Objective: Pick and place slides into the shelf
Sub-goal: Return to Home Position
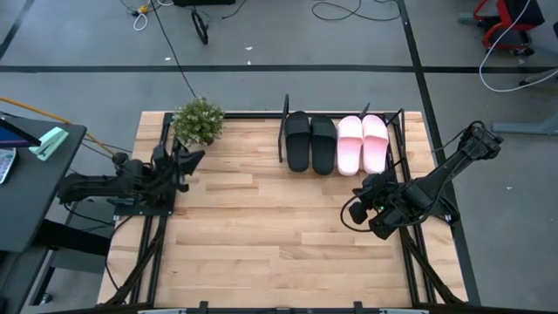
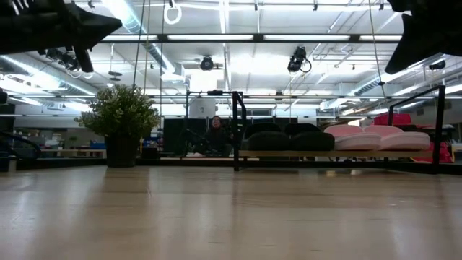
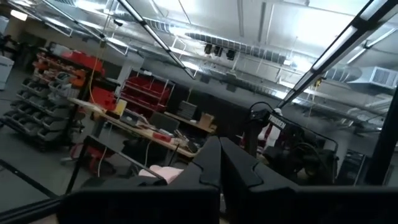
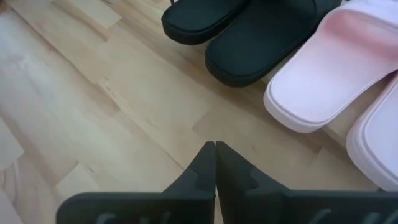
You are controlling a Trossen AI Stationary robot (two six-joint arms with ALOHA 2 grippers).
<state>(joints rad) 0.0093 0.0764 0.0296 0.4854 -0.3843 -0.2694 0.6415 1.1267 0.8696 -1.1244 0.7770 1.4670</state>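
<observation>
All four slides on the shelf (image 1: 402,122) at the far edge of the table (image 1: 261,244): black pair (image 1: 310,142) toward the left, pink pair (image 1: 363,144) toward the right, side by side, heels pointing toward the robot. No slide lying on the bare table top.

Right gripper (image 1: 365,186) just in front of the pink pair, hanging above the wood, fingers pressed together in the right wrist view and holding nothing. Left gripper (image 1: 192,160) at the left side of the table, close beside the potted plant (image 1: 199,120), well apart from the shelf; fingers closed and empty too, judging by the left wrist view.

Probably only the retreat of both arms left to do.

Main risk on the right side: clipping a pink heel or the near end post by swinging toward the shelf while backing away. On a tilted board, likely an easy slip of the pushed slide down and off the front. Safer to rise first, then pull straight back.

Smaller risk on the left: brushing the plant while turning and tipping the pot.
</observation>
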